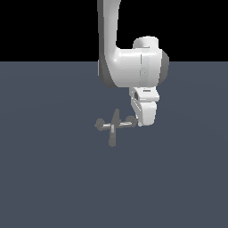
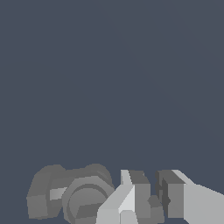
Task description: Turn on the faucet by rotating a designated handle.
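Observation:
The faucet (image 1: 113,127) is a small grey cross-shaped fixture on the dark floor, with an upright spout and two thin side arms. My gripper (image 1: 144,116) hangs straight down at the tip of the handle (image 1: 129,121), the side arm on the exterior view's right. The other side arm ends in a knob (image 1: 99,124) on the exterior view's left. In the wrist view my fingers (image 2: 136,194) stand close together, with a small dark-grey piece of the handle (image 2: 153,204) in the narrow gap. A rounded lobed knob (image 2: 85,197) lies just beside them.
A plain dark blue-grey floor (image 1: 49,178) lies all around the faucet. My white arm (image 1: 133,67) rises above the gripper and hides what is behind it.

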Controlling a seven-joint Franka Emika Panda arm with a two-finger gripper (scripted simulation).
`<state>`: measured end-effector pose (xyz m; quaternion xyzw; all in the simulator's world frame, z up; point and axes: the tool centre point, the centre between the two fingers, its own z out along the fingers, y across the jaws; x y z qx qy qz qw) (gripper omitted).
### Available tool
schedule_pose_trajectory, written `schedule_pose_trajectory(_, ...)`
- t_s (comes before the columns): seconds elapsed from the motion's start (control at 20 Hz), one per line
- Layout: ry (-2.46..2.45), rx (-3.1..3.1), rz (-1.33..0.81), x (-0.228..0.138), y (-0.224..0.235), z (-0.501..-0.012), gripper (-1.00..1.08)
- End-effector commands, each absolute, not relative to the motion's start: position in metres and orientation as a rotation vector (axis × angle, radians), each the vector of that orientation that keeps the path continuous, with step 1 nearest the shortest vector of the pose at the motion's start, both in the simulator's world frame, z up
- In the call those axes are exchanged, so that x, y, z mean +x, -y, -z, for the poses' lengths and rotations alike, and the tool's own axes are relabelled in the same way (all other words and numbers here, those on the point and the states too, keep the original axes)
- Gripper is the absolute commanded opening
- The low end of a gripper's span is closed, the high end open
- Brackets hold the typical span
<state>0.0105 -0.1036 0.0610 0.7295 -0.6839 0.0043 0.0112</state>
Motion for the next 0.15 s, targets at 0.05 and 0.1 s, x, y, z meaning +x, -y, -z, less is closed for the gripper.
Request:
schedule_pose_trajectory(0.05, 2.058, 2.374, 0.0, 0.0288, 0.0419, -0.0608, -1.0)
schedule_pose_trajectory(0.1, 2.058, 2.374, 0.0, 0.0288, 0.0419, -0.0608, -1.0)
